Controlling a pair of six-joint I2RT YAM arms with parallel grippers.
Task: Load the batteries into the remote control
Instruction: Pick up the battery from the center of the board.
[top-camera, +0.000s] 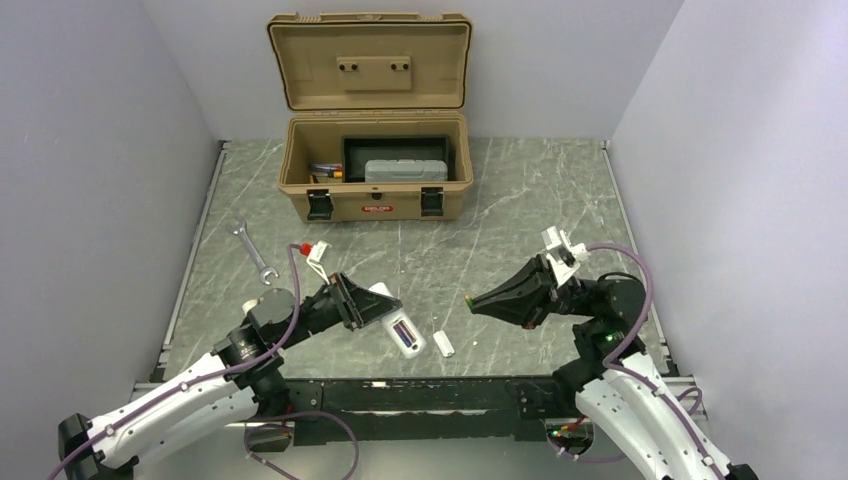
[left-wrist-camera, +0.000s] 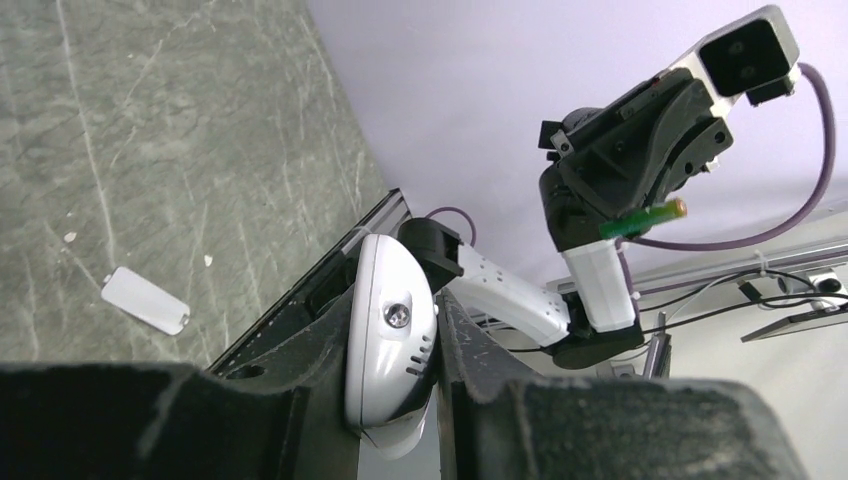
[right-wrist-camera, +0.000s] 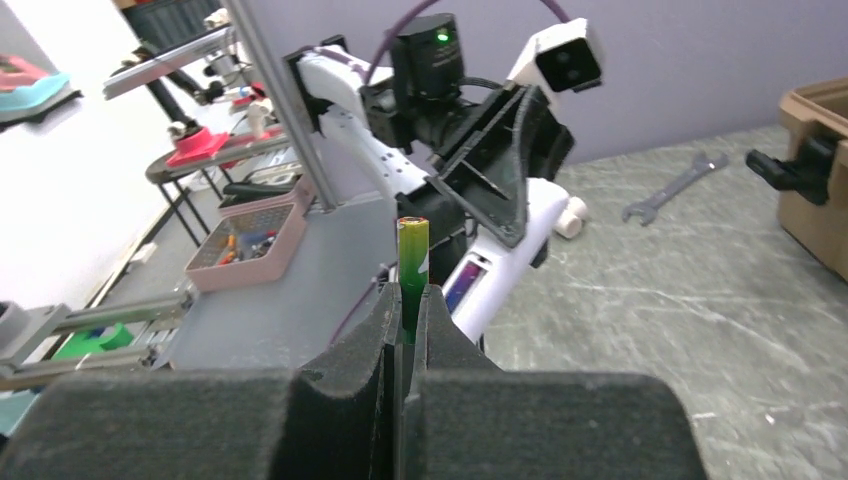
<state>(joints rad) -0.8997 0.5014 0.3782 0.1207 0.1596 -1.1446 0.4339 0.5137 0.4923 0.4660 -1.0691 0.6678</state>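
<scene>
Pinching the green battery (right-wrist-camera: 411, 262) in my right gripper (right-wrist-camera: 405, 312), its tip poking past the fingers; my left gripper (top-camera: 378, 303) clamps the remote (left-wrist-camera: 388, 300), purple battery (top-camera: 403, 333) showing in it beyond those fingers.

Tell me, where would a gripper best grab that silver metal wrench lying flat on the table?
Probably by the slim middle shank of the silver metal wrench, coming from straight above with the fingers straddling its narrow width. It lies flat on the grey marbled table, so there is no way to get under it from the side, and the heads at both ends are wider than the shank.
</scene>
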